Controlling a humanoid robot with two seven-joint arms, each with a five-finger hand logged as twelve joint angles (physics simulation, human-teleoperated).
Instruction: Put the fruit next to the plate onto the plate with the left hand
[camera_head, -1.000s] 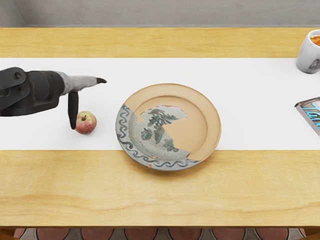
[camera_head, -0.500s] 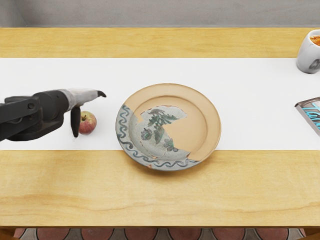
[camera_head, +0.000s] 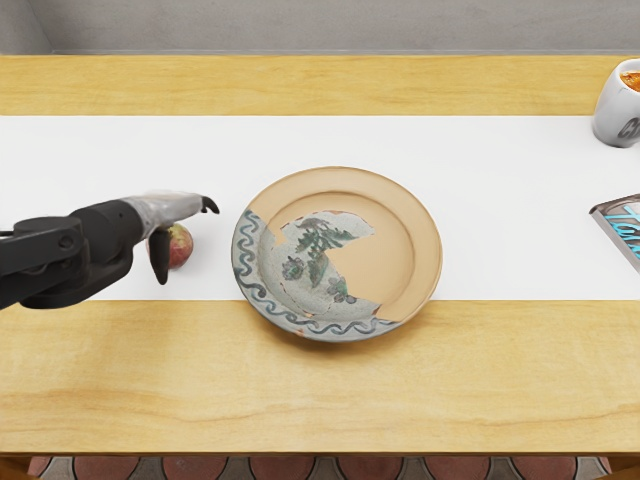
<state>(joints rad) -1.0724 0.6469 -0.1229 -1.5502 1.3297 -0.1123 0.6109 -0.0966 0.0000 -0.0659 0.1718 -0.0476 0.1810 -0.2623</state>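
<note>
A small red apple (camera_head: 180, 244) lies on the white runner just left of the plate (camera_head: 400, 215), a tan dish with a blue wavy rim and a green leaf pattern. My left hand (camera_head: 178, 232) comes in from the left edge and sits over the apple, covering its left and top. The fingers (camera_head: 190, 204) reach across the top toward the plate and the thumb (camera_head: 160, 262) hangs down on the near left side. They are spread around the apple and not closed on it. The plate holds nothing.
A white mug (camera_head: 620, 104) with orange contents stands at the far right edge. A dark box with blue print (camera_head: 622, 227) pokes in from the right. The white runner (camera_head: 500, 160) crosses the wooden table (camera_head: 320, 380).
My left hand has dropped lower and nearer, from above and behind the apple to down over it. The apple and plate have stayed where they were.
</note>
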